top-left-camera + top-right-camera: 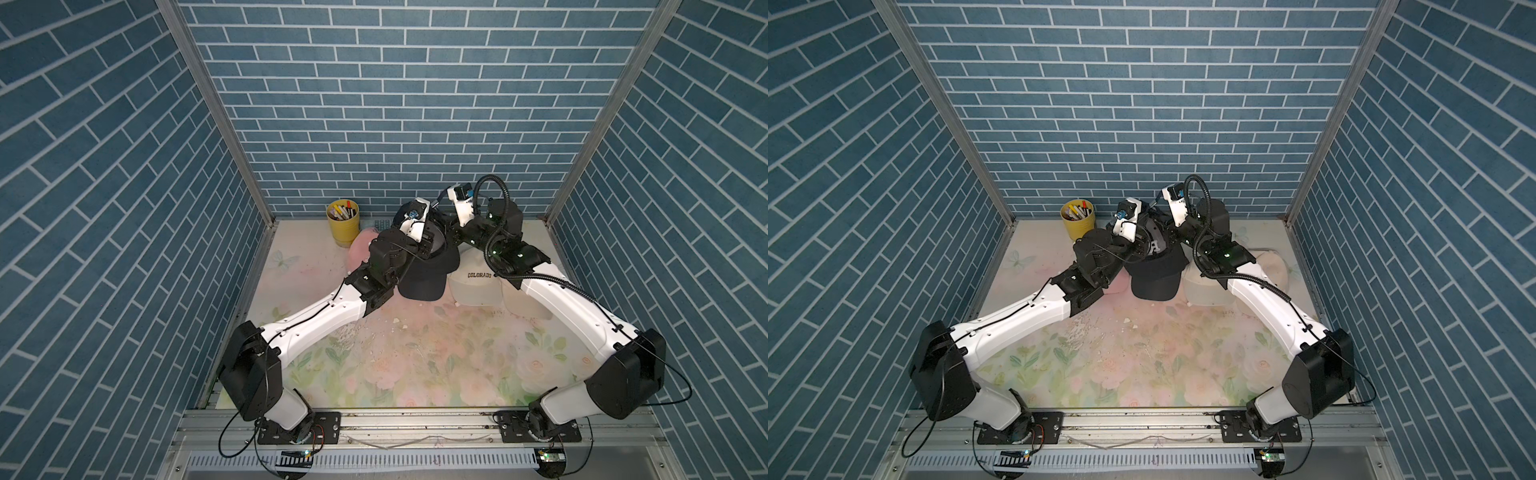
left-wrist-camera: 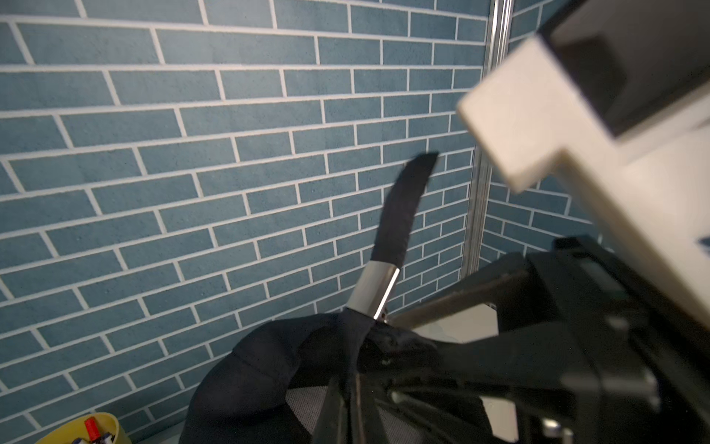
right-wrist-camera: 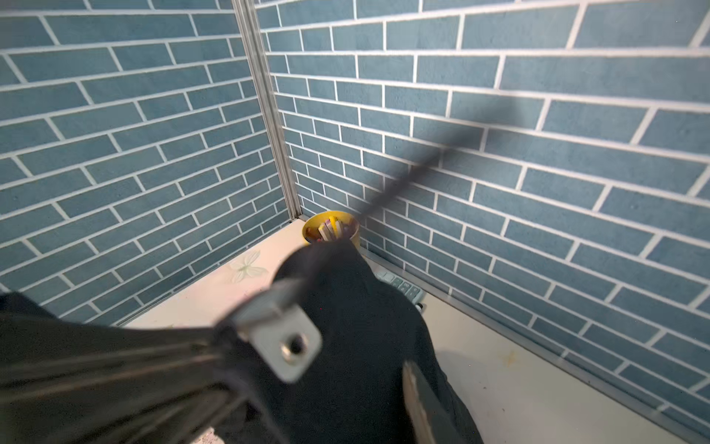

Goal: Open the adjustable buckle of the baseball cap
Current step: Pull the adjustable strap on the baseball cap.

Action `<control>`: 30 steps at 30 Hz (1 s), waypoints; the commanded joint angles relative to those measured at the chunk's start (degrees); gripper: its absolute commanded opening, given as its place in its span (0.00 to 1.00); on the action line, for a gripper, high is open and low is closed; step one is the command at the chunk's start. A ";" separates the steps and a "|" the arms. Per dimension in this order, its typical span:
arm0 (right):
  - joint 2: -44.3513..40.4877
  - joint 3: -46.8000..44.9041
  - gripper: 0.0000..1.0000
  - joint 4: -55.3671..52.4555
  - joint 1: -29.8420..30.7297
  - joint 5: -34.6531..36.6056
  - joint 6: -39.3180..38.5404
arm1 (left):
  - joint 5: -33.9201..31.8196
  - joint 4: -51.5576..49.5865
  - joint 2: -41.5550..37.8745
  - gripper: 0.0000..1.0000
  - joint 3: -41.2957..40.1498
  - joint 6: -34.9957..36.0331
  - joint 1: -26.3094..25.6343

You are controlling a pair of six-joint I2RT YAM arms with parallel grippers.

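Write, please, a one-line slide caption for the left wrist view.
Black cap, strap threaded through its silver buckle, pinched nearby by the shut left pincer; blue brick wall behind.

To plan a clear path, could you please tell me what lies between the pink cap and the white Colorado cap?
The black baseball cap sits between the pink cap and the white Colorado cap, as a top view shows.
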 commanded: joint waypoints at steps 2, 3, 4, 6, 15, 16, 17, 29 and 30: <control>-2.51 -0.68 0.34 4.56 1.06 1.04 -5.39 | 0.90 -3.24 1.18 0.00 3.20 -2.19 0.14; -2.60 -0.63 0.33 4.38 1.17 1.47 -6.00 | 0.99 -3.32 1.11 0.00 3.29 -2.33 0.14; -2.52 -0.55 0.31 3.91 1.28 2.03 -6.44 | 1.07 -3.28 0.96 0.00 3.21 -2.54 0.14; -2.03 0.33 0.28 1.49 1.37 2.53 -7.46 | 1.12 -3.13 0.81 0.00 3.07 -2.98 0.31; -1.96 -0.11 0.17 -2.58 1.32 6.60 -12.40 | 2.05 -2.54 -0.53 0.00 3.03 -3.56 0.31; -1.98 -0.16 0.16 -2.66 1.39 6.85 -13.07 | 2.41 -2.46 -0.59 0.00 2.91 -3.62 0.31; -1.90 -0.11 0.15 -2.55 1.38 7.54 -13.12 | 2.97 -2.48 -0.59 0.00 3.00 -3.68 0.32; -2.70 -1.92 0.01 1.73 1.32 18.16 -10.68 | 3.04 -1.67 -2.19 0.00 0.50 -4.59 0.30; -2.48 -1.57 0.01 1.24 1.33 18.96 -10.47 | 3.19 -1.59 -2.50 0.00 0.10 -4.45 0.32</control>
